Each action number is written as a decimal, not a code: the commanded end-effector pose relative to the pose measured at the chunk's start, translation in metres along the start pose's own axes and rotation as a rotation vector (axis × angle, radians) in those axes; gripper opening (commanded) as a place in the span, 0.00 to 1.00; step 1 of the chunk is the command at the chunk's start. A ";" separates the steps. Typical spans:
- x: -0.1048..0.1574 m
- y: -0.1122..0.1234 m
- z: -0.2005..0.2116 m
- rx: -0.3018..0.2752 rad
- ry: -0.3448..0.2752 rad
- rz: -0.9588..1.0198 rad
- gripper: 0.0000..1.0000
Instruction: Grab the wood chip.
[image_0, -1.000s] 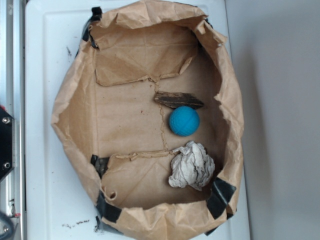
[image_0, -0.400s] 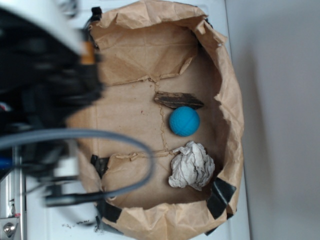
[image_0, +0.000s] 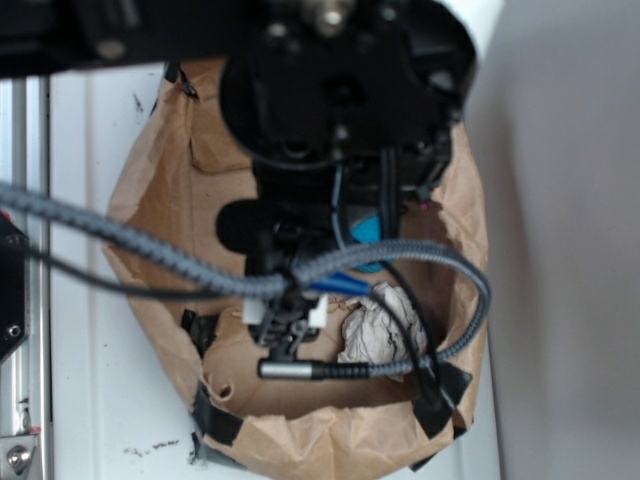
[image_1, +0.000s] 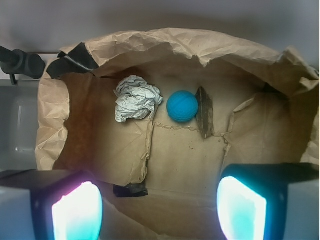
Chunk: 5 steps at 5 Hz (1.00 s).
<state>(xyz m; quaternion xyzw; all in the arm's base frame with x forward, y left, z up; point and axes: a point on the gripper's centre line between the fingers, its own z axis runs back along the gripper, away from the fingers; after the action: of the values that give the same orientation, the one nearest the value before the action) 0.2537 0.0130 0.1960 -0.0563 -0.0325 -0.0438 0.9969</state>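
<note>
wrist view looks down into an opened brown paper bag (image_1: 55, 115) and shows the gripper (image_1: 160, 210) spread wide, its two fingers at the bottom corners of the frame with a broad gap between them and nothing held. the wood chip (image_1: 204, 111) lies ahead of the gripper on the bag floor, a little toward the finger on the frame's right — a dark sliver lying with its long axis running away from the gripper, its side touching or just beside the blue ball (image_1: 182, 106). the crumpled paper wad (image_1: 136, 98) sits just beyond the ball on the far side from the chip.

exterior view is mostly filled by the arm and its grey cables (image_0: 150, 265); only a slice of the ball (image_0: 365, 228) and the wad (image_0: 380, 335) show beneath, and the chip is hidden there.

the step in hand looks like the approach — the gripper is above the bag, not yet down at the chip. the next move likely calls for advancing and shifting toward the chip, then descending so the fingers straddle its narrow width. the ball leaves little room on that side, so one finger would need to slip between them or nudge the ball aside.
</note>
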 end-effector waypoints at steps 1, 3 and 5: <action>0.004 0.006 0.015 0.013 -0.058 0.030 1.00; 0.001 0.015 -0.061 0.110 -0.042 -0.213 1.00; 0.013 0.039 -0.099 0.115 0.017 -0.246 1.00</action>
<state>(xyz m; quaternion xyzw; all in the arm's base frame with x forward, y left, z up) 0.2676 0.0323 0.0800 -0.0050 -0.0040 -0.1737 0.9848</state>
